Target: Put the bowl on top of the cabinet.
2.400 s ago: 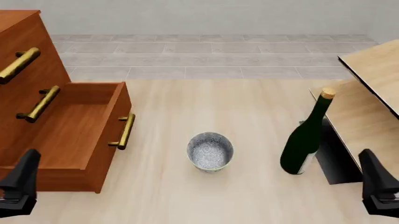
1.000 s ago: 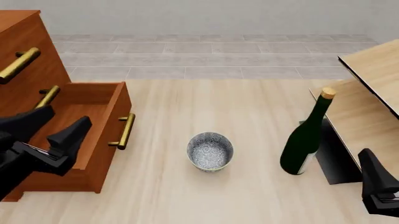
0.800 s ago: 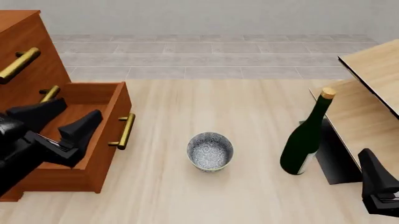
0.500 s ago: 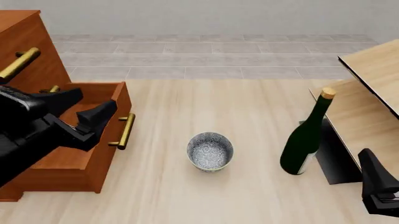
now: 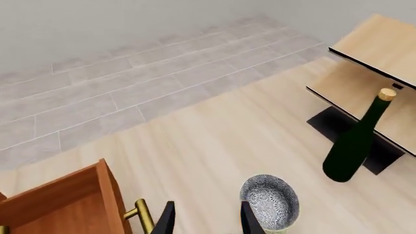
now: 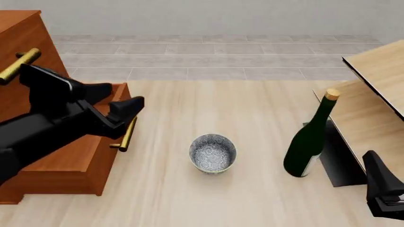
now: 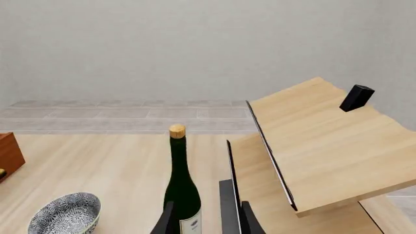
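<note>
The front view looks forward and down from above the near table edge. The left wrist view looks steeply down from high up; the right wrist view looks nearly level from low. All three share the bowl (image 6: 213, 153) and the bottle (image 6: 309, 140).

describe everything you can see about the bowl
The bowl is small, round and deep, grey-white with a fine blue-grey speckle inside and out, ceramic by its look. It stands upright and empty on the pale wood table, between the open drawer and the bottle, touching neither. No gripper touches it.
</note>
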Robot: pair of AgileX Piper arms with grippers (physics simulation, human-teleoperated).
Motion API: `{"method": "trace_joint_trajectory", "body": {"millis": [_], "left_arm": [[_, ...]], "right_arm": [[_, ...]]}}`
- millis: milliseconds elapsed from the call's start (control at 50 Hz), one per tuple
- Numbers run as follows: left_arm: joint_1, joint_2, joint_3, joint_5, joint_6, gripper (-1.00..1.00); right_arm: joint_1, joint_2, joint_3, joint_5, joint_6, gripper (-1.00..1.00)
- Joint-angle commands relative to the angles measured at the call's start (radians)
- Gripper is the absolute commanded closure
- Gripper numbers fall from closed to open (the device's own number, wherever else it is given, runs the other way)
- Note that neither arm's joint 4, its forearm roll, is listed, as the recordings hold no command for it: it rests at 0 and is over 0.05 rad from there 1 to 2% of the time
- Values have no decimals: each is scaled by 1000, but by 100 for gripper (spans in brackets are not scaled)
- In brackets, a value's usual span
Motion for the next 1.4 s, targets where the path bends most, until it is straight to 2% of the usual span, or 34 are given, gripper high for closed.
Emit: {"method": "trace_joint_trajectory", "body": {"millis": [20,260,540,860,1040,1180,1200,1260,1280,1400], "left_arm": [[-65,49,-67,65,-15,-100],[-131,94,-133,115,-22,-100],[-152,152,-188,146,-28,-100],[-205,204,-188,153,-43,-100],[-195,233,-202,152,-61,-100],[-174,268,-207,142,-93,-100],[-170,288,-212,141,-117,-100],[-167,295,-214,132,-105,-100],[-168,306,-219,136,-132,-100],[-155,339,-217,114,-129,-100]], "right_arm": [[0,0,0,0,0,-100],[0,0,0,0,0,-100],[0,0,0,0,0,-100],[0,0,0,0,0,-100],[0,0,0,0,0,-100],[0,0,0,0,0,-100],[0,0,0,0,0,-100],[0,0,0,0,0,-100],[0,0,0,0,0,-100],[0,0,0,0,0,-100]]}}
